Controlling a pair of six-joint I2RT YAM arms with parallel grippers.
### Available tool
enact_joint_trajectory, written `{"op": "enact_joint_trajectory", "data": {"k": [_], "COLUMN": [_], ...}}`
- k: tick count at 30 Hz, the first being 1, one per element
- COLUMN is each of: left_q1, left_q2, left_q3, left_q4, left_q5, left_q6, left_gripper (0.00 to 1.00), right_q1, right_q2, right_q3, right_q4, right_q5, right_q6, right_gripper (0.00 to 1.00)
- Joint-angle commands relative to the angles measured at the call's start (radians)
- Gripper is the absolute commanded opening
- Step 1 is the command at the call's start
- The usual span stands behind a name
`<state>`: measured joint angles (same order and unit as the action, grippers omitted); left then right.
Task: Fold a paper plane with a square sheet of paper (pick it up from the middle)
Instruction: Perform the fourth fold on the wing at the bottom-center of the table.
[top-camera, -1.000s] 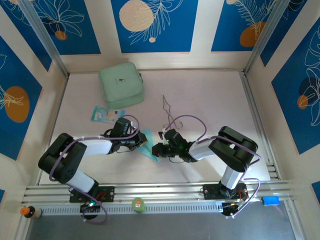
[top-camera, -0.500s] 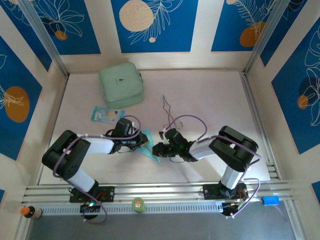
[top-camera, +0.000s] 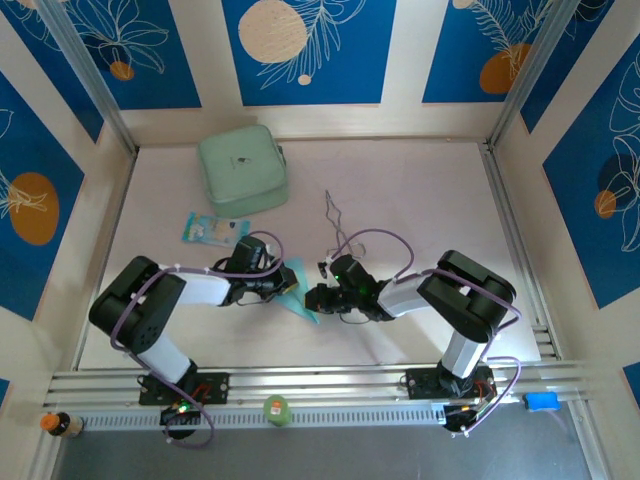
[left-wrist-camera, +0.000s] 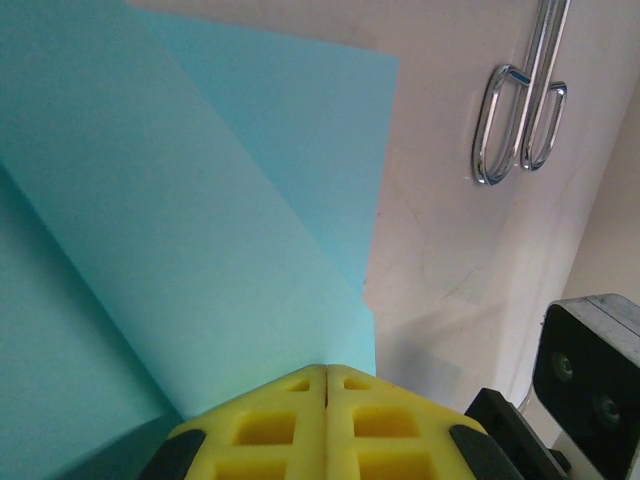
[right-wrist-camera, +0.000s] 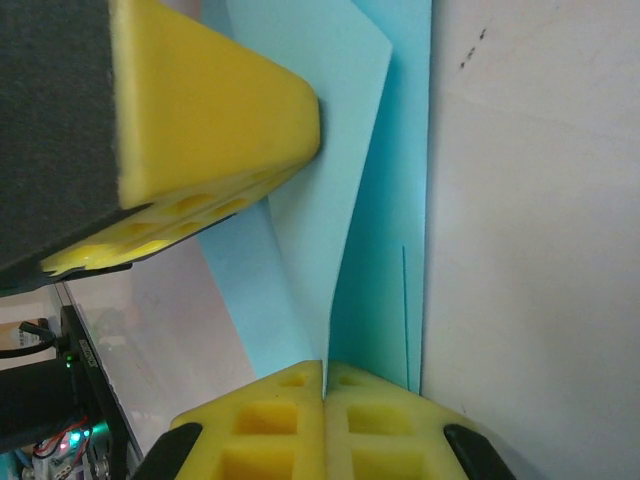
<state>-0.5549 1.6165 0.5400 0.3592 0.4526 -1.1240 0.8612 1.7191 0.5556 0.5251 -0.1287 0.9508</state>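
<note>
The square sheet of paper (top-camera: 298, 291) is cyan and lies partly folded between my two grippers, its narrow point toward the near edge. In the left wrist view the paper (left-wrist-camera: 200, 200) shows a diagonal crease, and my left gripper (left-wrist-camera: 326, 370) is shut on its edge. Seen from the right wrist, a raised flap of the paper (right-wrist-camera: 350, 230) runs into the seam of my right gripper (right-wrist-camera: 324, 366), which is shut on it. The left gripper's yellow fingers (right-wrist-camera: 210, 110) meet the same sheet from the upper left. From above, the left gripper (top-camera: 283, 288) and right gripper (top-camera: 312, 298) sit close together.
A mint-green rounded case (top-camera: 243, 170) stands at the back left. A small blue-and-white packet (top-camera: 213, 230) lies in front of it. Metal tongs (top-camera: 335, 215) lie behind the grippers, their loops (left-wrist-camera: 520, 110) close to the paper. Aluminium rails run along the near edge (top-camera: 320, 380).
The right gripper's jaws closed the last bit on the paper flap. The left arm's elbow shifted slightly right; the paper stayed where it was.
</note>
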Motion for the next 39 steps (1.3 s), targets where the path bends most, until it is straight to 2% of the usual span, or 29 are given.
{"op": "enact_joint_trajectory", "data": {"k": [1,13,25,30,35,39], "left_q1": [-0.008,-0.007,-0.008,-0.008,-0.008,-0.007], "left_q2": [0.016,0.061,0.094,0.091,0.088,0.082], "left_q3": [0.027,0.012,-0.02,-0.021,-0.026,-0.029], "left_q4": [-0.021,-0.021,0.011,0.011,0.017,0.014], "left_q5": [0.014,0.03,0.042,0.039,0.035,0.03], "left_q6": [0.027,0.036,0.036,0.035,0.031,0.029], "left_gripper": [0.02,0.01,0.0,0.0,0.0,0.0], "right_q1": [-0.004,-0.006,0.0,0.003,0.01,0.01], "right_q2": [0.031,0.021,-0.049,-0.073,-0.085,-0.076], "right_q3": [0.011,0.026,0.051,0.029,0.014,-0.006], "right_q4": [-0.066,-0.096,-0.226,-0.252,-0.274,-0.283], "right_q5": [-0.011,-0.022,-0.05,-0.061,-0.08,-0.093], "right_q6": [0.006,-0.001,-0.011,-0.013,-0.017,-0.007], "right_gripper": [0.03,0.05,0.16,0.16,0.08,0.07]}}
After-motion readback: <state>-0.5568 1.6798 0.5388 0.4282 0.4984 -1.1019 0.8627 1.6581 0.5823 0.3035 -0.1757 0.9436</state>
